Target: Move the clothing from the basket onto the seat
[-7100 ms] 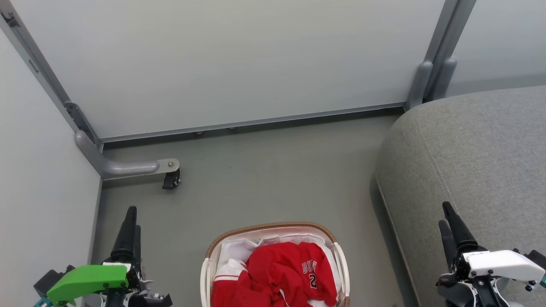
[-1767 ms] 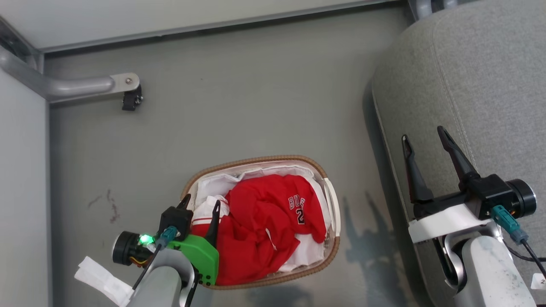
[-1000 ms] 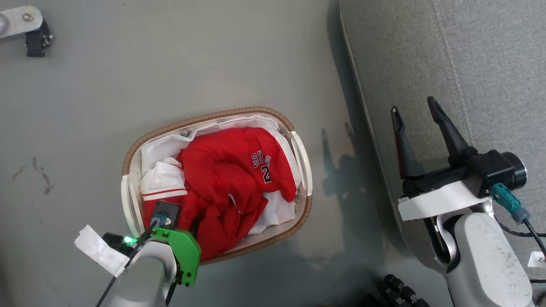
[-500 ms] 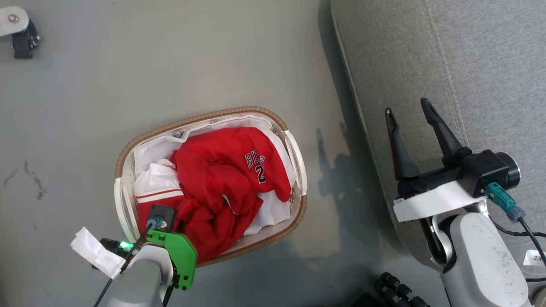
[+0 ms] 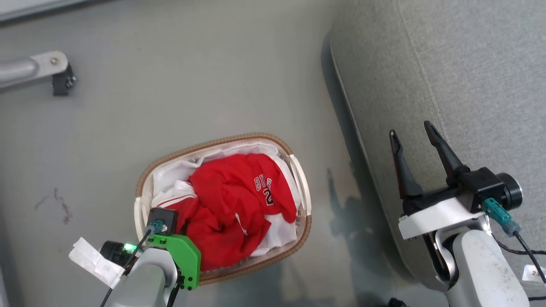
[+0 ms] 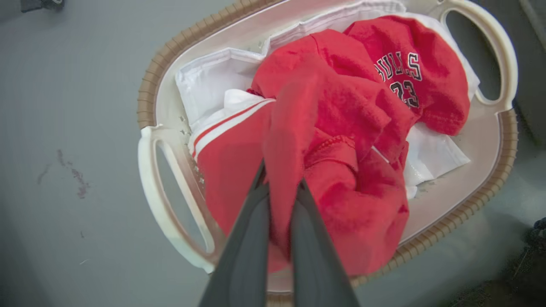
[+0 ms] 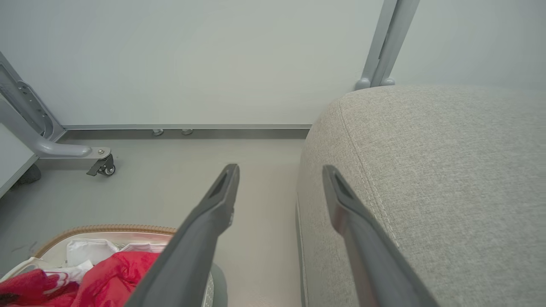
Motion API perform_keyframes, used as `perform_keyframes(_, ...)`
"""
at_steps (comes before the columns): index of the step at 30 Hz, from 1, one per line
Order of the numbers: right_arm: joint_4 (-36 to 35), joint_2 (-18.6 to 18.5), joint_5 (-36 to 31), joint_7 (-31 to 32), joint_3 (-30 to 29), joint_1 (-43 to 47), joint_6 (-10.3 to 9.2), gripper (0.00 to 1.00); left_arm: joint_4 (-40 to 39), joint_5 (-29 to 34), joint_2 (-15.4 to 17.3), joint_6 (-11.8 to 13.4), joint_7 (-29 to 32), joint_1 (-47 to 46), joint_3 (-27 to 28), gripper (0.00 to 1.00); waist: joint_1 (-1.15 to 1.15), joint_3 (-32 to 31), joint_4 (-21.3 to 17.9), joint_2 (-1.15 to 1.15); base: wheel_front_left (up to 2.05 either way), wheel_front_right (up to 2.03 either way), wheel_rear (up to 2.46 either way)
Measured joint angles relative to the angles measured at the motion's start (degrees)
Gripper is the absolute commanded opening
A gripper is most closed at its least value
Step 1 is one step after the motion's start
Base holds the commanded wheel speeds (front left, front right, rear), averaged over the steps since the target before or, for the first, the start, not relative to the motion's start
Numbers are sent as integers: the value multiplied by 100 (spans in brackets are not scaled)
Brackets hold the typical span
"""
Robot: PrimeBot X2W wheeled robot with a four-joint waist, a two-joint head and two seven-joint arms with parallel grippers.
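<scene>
Grasp step: left hand (image 6: pixel 281 177) pinched shut on red clothing (image 6: pixel 341 106) inside basket (image 6: pixel 149 85).
Right hand (image 5: pixel 409 128) spread wide, empty. Next move likely calls for lifting clear, then carrying to seat (image 5: pixel 469 64).

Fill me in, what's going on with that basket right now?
The left pincer is shut on a fold of the soft red sports clothing with white trim. The clothing lies bunched in the small oval white plastic basket with a brown woven rim on the floor. The right pincer is open and empty, over the edge of the large light-grey fabric sofa seat. No clothing is on the visible seat yet.
</scene>
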Motion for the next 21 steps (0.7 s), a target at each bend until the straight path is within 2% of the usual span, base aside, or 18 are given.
perform_keyframes(10, 116, 1, -224, 0, -168, 461, 0, 100, -767, -234, 8, -1, -73, 93, -310, 0, 0, -917, 196, 0, 0, 0, 0)
perform_keyframes(21, 232, 1, -312, 1, -219, 937, 1, 100, -2153, -476, 519, -12, -73, -322, -1146, 0, 0, -1928, 476, 0, 0, 0, 0)
